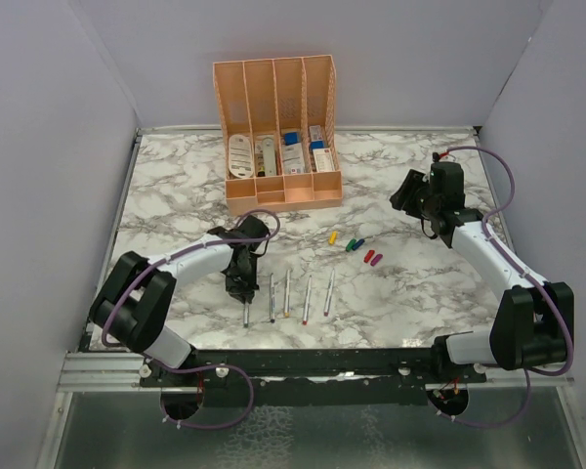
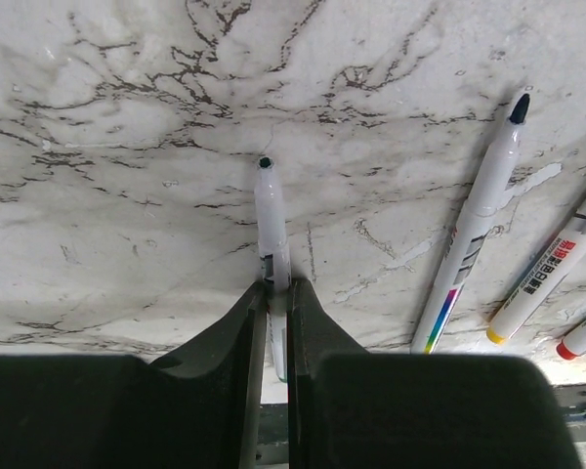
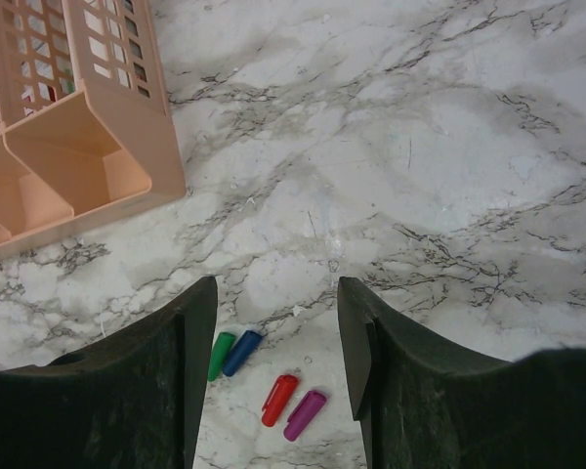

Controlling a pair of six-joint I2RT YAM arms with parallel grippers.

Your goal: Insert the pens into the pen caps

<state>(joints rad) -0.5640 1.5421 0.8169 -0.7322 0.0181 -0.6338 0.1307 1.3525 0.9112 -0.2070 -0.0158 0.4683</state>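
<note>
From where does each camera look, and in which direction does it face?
Top: above and behind the bases, facing down over the table toward the organiser; left arm and right arm show.
Left wrist: on the left arm, facing down; left gripper shut on a pen.
Right wrist: on the right arm, facing down at the caps; right gripper open.
Shared by top and right wrist: organiser, caps.

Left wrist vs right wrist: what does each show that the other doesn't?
Only left wrist: the left gripper shut on the held pen, with other pens lying beside it. Only right wrist: the open right gripper, the green cap, blue cap, red cap and magenta cap, plus a corner of the peach organiser. Both: the marble table.
</note>
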